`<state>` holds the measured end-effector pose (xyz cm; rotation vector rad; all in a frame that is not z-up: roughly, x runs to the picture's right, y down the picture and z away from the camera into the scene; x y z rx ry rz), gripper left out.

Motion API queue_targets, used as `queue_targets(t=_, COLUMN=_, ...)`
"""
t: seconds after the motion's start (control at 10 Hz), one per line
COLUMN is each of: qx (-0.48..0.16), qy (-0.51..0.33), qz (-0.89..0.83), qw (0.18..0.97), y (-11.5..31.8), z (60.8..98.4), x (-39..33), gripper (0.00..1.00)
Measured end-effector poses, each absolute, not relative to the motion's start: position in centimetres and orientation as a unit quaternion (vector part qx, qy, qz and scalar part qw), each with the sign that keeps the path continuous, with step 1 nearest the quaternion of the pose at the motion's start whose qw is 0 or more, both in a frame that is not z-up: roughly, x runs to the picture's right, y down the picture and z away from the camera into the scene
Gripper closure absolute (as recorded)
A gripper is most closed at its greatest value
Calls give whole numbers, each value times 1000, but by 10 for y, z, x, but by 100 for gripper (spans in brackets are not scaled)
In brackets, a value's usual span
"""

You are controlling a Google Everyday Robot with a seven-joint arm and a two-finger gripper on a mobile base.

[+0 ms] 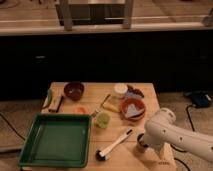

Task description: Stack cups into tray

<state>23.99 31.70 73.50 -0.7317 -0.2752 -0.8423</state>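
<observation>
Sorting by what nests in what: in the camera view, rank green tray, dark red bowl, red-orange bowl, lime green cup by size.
1. Green tray.
2. Red-orange bowl and dark red bowl: too alike to rank, one being farther back.
3. Lime green cup.
Gripper: at the dark grey cup.

The single camera is looking down obliquely from above the near edge of the pale wooden rectangular table (92,90), facing the dark cabinet front (100,55) behind it, at moderate range. The gripper (144,143) is sitting at lower right.
</observation>
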Motion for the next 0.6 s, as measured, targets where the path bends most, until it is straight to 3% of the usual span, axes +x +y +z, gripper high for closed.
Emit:
queue_targets(t=0.2, qx=-348, qy=-131, qz=-393, qw=841, y=316, z=738, x=240, gripper=48)
queue_targets(t=0.6, qx=-351, qy=-130, qz=-386, qw=843, y=317, z=742, x=246, gripper=88)
